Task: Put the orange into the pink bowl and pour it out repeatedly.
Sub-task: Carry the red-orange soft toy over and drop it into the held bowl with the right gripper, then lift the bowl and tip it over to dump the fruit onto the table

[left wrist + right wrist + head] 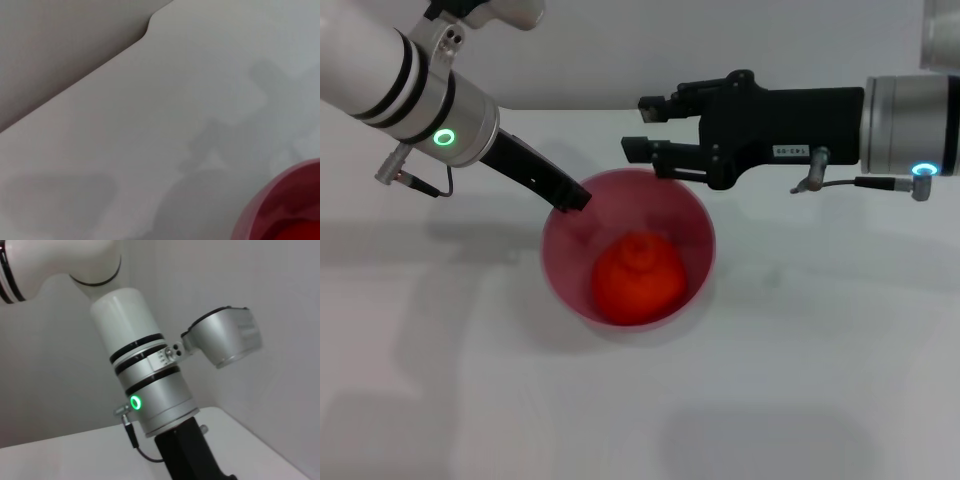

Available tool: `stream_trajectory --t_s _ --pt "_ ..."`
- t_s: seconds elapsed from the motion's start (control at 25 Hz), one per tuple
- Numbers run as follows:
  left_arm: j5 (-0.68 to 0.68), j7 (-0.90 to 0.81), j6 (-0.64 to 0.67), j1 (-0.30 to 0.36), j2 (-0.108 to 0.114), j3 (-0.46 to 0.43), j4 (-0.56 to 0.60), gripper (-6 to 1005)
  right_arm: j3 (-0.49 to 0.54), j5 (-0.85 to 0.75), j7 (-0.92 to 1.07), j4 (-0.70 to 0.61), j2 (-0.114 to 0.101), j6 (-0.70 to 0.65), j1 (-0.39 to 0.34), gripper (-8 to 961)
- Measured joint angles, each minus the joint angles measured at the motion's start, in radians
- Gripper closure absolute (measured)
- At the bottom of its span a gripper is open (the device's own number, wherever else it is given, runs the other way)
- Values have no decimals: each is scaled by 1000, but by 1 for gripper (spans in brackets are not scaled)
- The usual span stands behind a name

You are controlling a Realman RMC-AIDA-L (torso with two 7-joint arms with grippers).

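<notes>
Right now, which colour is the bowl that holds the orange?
The bowl is pink, plain and unmarked. The head view shows it best.

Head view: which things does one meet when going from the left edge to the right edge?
Left arm's gripper touching the far-left rim → glossy round pink plastic bowl holding the red-orange roundish fruit → right arm's black gripper, reaching in from the right above the bowl's far rim.

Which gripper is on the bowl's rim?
The left gripper, at the far-left rim of the bowl holding the orange. The right gripper hovers open behind it.
</notes>
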Motion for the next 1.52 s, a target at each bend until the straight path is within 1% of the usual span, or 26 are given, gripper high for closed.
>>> stream_trajectory --t_s 0.08,0.28,0.36,0.44,0.56,0.68,0.88,1.0,1.04,1.08,1.12,1.16,1.2,1.32,1.36,1.4,1.44,1.48,1.52 --pt "0 2 -2 0 1 -1 0 957 4 35 -37 4 1 11 -14 478" --pt "-3 11 -39 0 -2 1 0 957 37 228 -225 44 -3 26 -76 479" --pt "-19 17 -67 -1 -4 9 0 957 59 327 -337 70 -4 23 -115 479" --pt "-42 25 -103 -1 -5 29 1 957 71 440 -450 105 -4 18 -149 480" --pt "-79 33 -186 3 -5 76 2 957 72 668 -649 188 -4 3 -200 481" --pt "-113 38 -295 14 -6 136 3 957 82 798 -780 269 -5 -40 -223 481" --pt "-197 73 -530 55 -8 297 16 957 149 880 -855 370 -6 -87 -233 482" --pt "-223 94 -698 90 -8 405 28 957 197 961 -924 434 -5 -157 -244 483" --pt "-223 94 -698 90 -8 405 28 957 210 986 -935 450 -6 -178 -246 483" --pt "-230 101 -771 107 -9 446 32 957 224 1011 -942 465 -7 -200 -248 483" --pt "-240 107 -882 129 -9 503 37 957 238 1022 -942 472 -8 -214 -249 483" --pt "-240 107 -882 129 -9 503 37 957 254 1029 -942 477 -9 -224 -251 483" --pt "-244 109 -999 149 -9 562 37 957 267 1030 -942 477 -9 -229 -254 483" --pt "-244 109 -999 149 -9 562 37 957 283 1032 -938 477 -9 -240 -258 482" --pt "-242 117 -1133 173 -8 631 38 957 285 1032 -933 477 -9 -242 -259 482" --pt "-242 117 -1133 173 -8 631 38 957 285 1033 -926 477 -9 -244 -259 482" --pt "-238 186 -1452 233 -8 800 38 957 285 1033 -914 476 -8 -246 -259 482" --pt "-238 220 -1553 247 -8 852 33 957 285 1034 -904 475 -8 -249 -260 482" --pt "-238 220 -1553 247 -8 852 33 957 286 1034 -896 473 -8 -253 -260 482"
